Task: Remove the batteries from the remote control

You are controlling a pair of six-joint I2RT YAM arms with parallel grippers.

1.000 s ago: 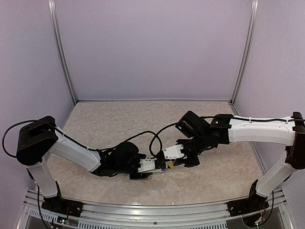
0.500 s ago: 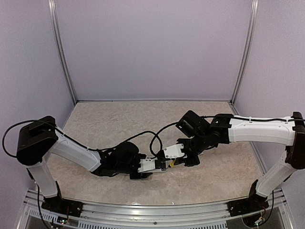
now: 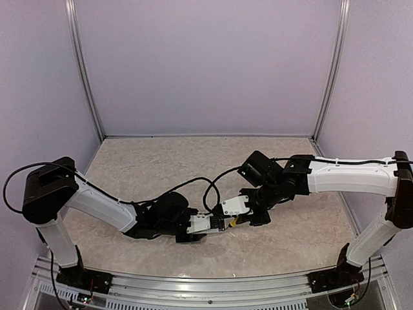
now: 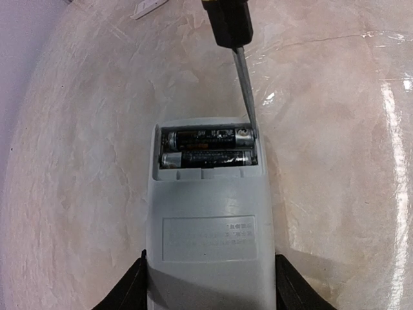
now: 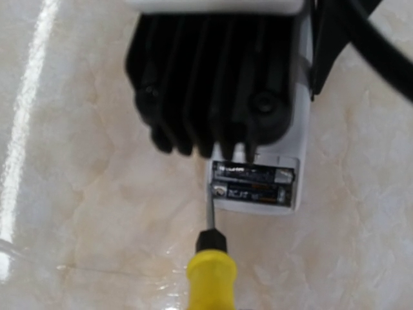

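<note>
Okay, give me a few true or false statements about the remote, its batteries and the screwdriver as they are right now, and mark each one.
1. Two dark cylindrical batteries both lie in the open compartment of the white rectangular remote control. True.
2. The metal tip of the yellow-handled screwdriver meets the end of one battery. True.
3. The battery cover is closed. False: the compartment is open, and a small white flat piece lies apart from the remote.
4. The left end effector holds the screwdriver. False: it clamps the remote's sides; the screwdriver is at the right end effector.
</note>
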